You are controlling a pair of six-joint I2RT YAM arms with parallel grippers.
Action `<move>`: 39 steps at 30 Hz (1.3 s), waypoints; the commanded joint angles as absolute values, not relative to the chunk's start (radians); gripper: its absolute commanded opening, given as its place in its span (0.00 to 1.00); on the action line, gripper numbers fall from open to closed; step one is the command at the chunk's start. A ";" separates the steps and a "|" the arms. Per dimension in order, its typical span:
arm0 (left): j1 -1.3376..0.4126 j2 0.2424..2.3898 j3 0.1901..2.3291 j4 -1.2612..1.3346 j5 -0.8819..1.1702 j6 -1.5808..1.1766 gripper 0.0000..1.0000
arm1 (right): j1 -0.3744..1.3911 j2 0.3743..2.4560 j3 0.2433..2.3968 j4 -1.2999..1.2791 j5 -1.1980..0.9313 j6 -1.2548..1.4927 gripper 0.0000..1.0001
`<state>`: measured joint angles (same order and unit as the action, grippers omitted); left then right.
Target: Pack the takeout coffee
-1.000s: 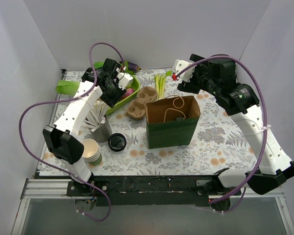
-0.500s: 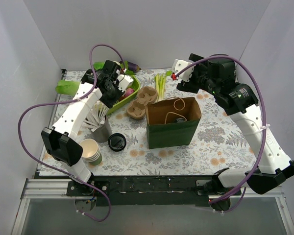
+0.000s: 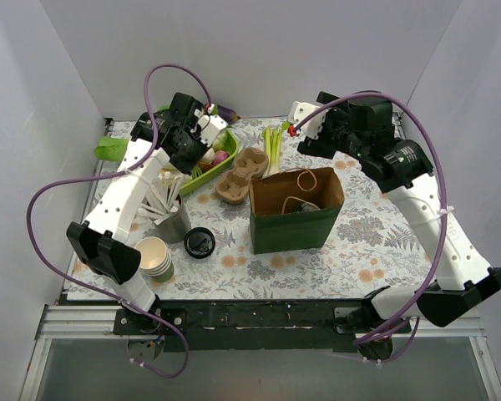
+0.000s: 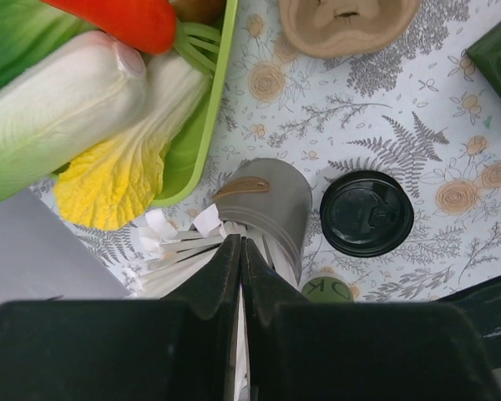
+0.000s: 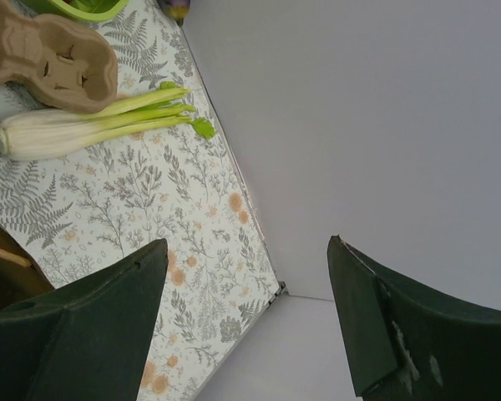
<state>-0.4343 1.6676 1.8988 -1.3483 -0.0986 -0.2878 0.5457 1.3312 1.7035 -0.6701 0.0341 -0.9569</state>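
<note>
If you go by the top view, coffee [image 3: 299,205]: I reckon it's the dark round thing down in the green bag [image 3: 294,230].
Handling: light, squashy paper; grip mid-wall, gently.
Left wrist, left claw [image 4: 240,251]: pressed together; pale "K" on a green cup edge [image 4: 327,289].
Right wrist, right claw [image 5: 247,244]: spread wide, empty.

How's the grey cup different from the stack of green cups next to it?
The grey cup is one cup; the stack of green cups is several nested together. The grey cup is crammed with white sticks; the stack's top cup is empty, showing cream inside. Both stand open-topped on the table.
</note>
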 commanded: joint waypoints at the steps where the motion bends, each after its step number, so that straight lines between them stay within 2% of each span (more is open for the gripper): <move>1: -0.437 1.597 1.992 -1.379 -0.127 -0.287 0.00 | 0.551 1.344 1.720 -0.617 0.017 -0.957 0.84; 4: -0.437 1.609 2.091 -1.378 -0.127 -0.288 0.00 | 0.551 1.350 1.715 -0.612 0.017 -0.960 0.84; 9: -0.437 1.637 2.362 -1.326 -0.002 -0.310 0.00 | 0.551 1.356 1.694 -0.536 0.040 -0.939 0.84; 14: -0.439 1.597 2.428 -1.197 0.130 -0.347 0.00 | 0.551 1.382 1.729 -0.485 0.098 -0.922 0.84; 19: -0.439 1.603 2.539 -1.141 0.314 -0.396 0.00 | 0.526 1.451 1.819 -0.384 0.278 -0.877 0.84; 24: -0.451 1.577 2.531 -1.077 0.533 -0.468 0.00 | 0.473 1.523 1.870 -0.348 0.345 -0.838 0.84; 29: -0.463 1.571 2.499 -1.017 0.724 -0.544 0.00 | 0.384 1.591 1.925 -0.388 0.321 -0.715 0.83; 33: -0.488 1.569 2.473 -1.003 0.794 -0.563 0.00 | 0.316 1.631 1.924 -0.417 0.281 -0.637 0.82; 39: -0.529 1.500 2.381 -0.997 0.782 -0.496 0.00 | 0.281 1.644 1.896 -0.420 0.258 -0.578 0.82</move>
